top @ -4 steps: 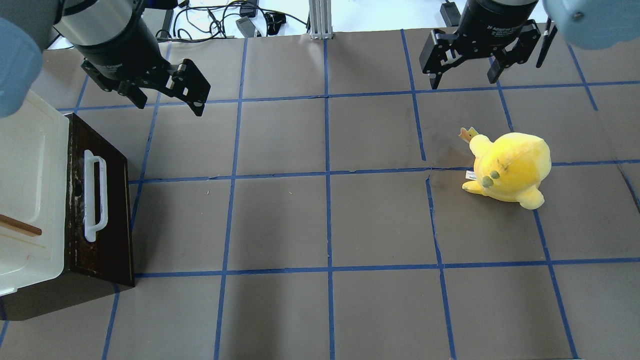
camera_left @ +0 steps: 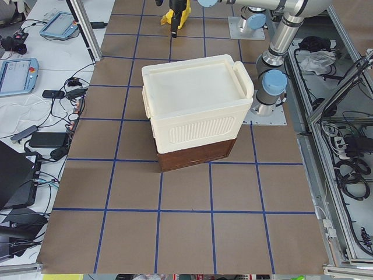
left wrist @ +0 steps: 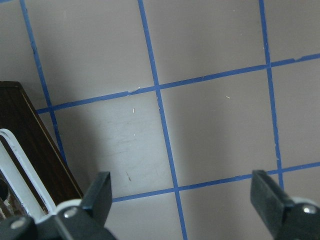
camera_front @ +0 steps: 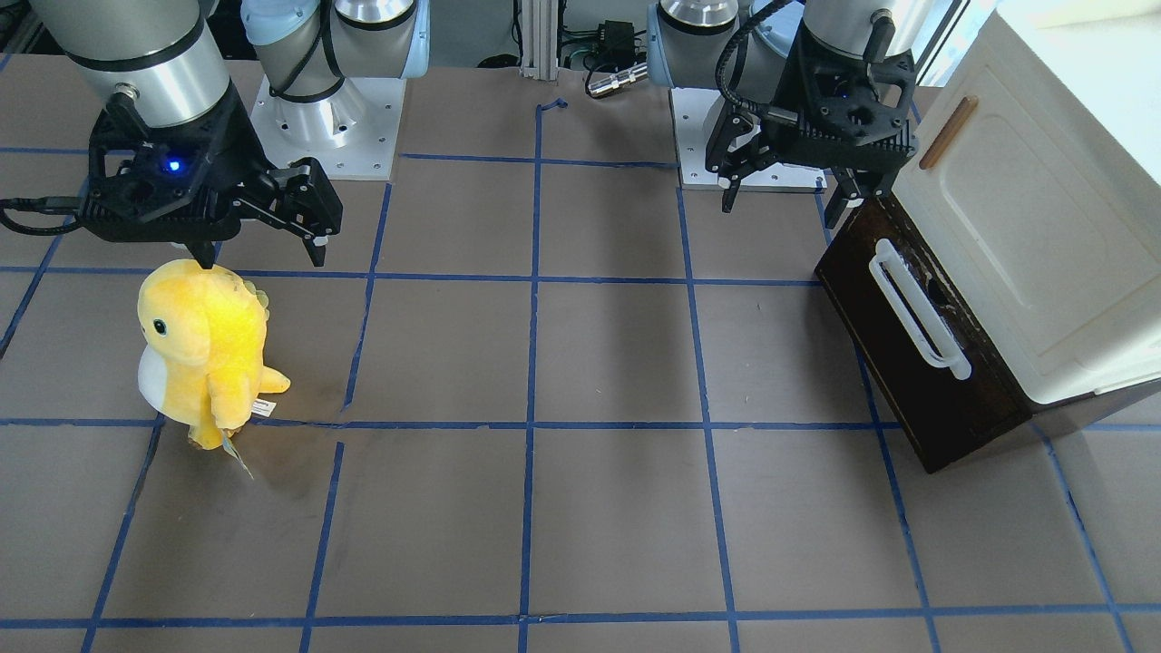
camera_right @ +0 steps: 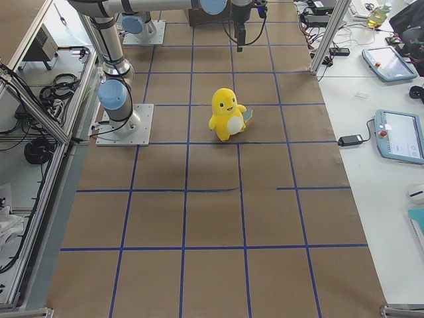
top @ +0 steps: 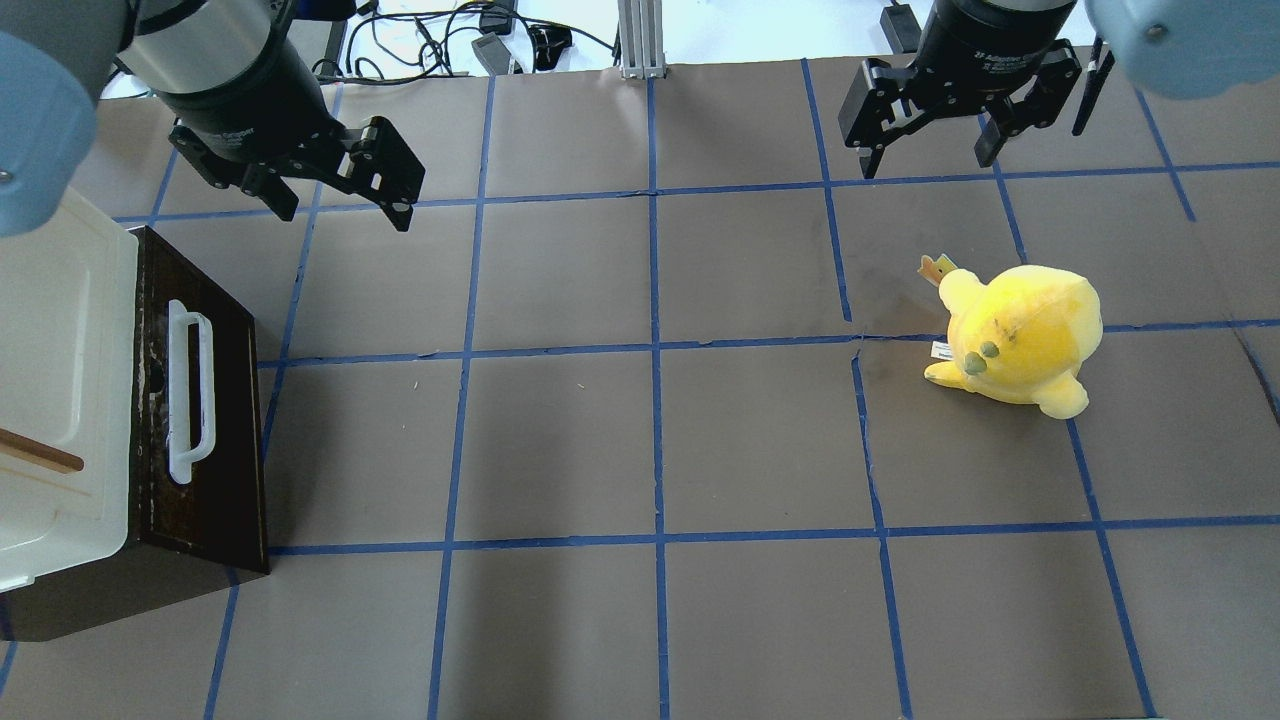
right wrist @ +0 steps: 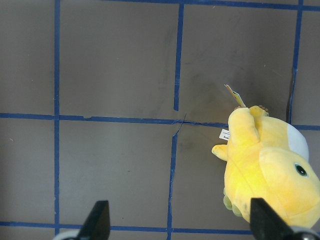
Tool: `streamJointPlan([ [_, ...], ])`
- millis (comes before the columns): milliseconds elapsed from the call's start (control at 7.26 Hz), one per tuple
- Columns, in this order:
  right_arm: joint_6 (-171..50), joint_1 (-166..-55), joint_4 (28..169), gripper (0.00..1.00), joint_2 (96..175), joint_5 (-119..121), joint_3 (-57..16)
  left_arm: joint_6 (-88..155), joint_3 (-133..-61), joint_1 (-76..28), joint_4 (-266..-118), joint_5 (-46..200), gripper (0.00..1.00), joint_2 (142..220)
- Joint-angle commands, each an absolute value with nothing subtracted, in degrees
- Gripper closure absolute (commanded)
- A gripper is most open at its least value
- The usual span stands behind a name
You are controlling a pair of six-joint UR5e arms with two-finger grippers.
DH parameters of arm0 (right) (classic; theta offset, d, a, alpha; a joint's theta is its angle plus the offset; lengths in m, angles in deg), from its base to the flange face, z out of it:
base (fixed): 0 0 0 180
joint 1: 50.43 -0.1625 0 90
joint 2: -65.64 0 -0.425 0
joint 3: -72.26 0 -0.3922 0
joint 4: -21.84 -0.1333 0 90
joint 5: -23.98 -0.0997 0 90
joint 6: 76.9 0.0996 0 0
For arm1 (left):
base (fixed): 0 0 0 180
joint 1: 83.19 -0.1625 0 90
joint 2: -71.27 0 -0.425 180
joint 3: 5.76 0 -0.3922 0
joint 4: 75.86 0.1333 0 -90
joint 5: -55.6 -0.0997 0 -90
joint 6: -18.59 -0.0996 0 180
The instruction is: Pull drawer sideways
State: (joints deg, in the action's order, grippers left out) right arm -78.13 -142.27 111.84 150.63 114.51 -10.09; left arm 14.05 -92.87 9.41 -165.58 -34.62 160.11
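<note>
- Two grippers in view, both off the table (top: 640, 440) and holding nothing.
- Left gripper (top: 342, 205): fingers spread wide with bare mat between them in the wrist view. Overhead it hangs at about 10 o'clock on the table, apart from the drawer.
- Right gripper (top: 926, 165): fingers also wide. It sits at about 1 o'clock overhead, above open mat.
- Drawer (top: 215, 440): at the 9 o'clock edge of the table overhead, under the cream cabinet (top: 60, 350). Its dark wooden front faces 3 o'clock, towards the table centre, and lies close under the cabinet's edge.
- Handle (top: 190, 395): a long white bar lying along the drawer front, running roughly 12 to 6 overhead. Nothing touches it. From it the left gripper lies towards 1 o'clock.
- Left wrist view: one corner of the drawer front and one end of the handle show at 8 o'clock, just beside the nearer finger but not between the two.
- Plush (top: 1020, 340): a yellow toy standing upright on the mat at 3 o'clock overhead, towards 5 o'clock from the right gripper, untouched and well apart from the drawer.
</note>
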Motion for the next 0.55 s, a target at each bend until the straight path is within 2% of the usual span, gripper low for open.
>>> streamJointPlan([
  [0,-78.13,-142.28,111.84,0.00,150.63,114.51,-10.09,19.00,-93.47,9.44,-165.25,-34.49,0.00,161.79],
  [413,-78.13,-142.28,111.84,0.00,150.63,114.51,-10.09,24.20,-95.75,10.14,-159.10,-34.31,0.00,162.85],
])
